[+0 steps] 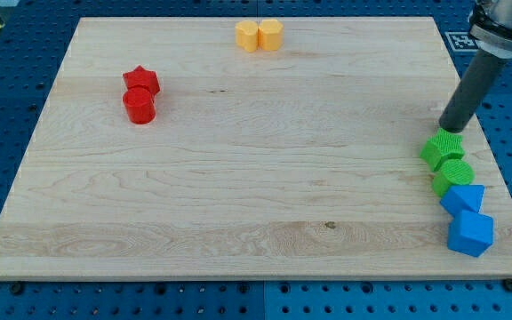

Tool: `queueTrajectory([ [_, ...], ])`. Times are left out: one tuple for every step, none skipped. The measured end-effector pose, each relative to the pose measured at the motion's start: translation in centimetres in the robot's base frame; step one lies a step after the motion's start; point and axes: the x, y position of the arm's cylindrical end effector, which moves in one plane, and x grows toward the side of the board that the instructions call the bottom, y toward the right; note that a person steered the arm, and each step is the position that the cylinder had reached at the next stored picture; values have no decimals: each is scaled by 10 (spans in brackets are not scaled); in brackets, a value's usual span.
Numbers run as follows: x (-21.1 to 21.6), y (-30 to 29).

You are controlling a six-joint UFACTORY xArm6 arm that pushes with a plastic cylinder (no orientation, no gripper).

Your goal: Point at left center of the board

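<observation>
Target spot, left center of board (56, 169), bare; red star (141, 80) and red cylinder (139, 106) lie just far-right of it. Tip (446, 128) at right edge, touching green star (441, 148). No jaws: bare rod end effector, holding nothing. Step: travel not begun. Next: long leftward sweep, passing near side of reds.

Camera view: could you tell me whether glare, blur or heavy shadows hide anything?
Camera view: even lighting, no glare on the pale wooden board; the red star block and blue cube block look sharp; my tip casts only a faint shadow by the green star block.

No readable text, labels, brands or numbers anywhere. Only black-and-white fiducial marker (463, 40) at upper right of frame; pattern undecipherable.
</observation>
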Motion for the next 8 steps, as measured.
queueTrajectory([
  [17,-1],
  [17,-1],
  [16,-5],
  [0,-31],
  [-20,-73],
  [-33,-109],
  [-33,-109],
  [-34,-131],
])
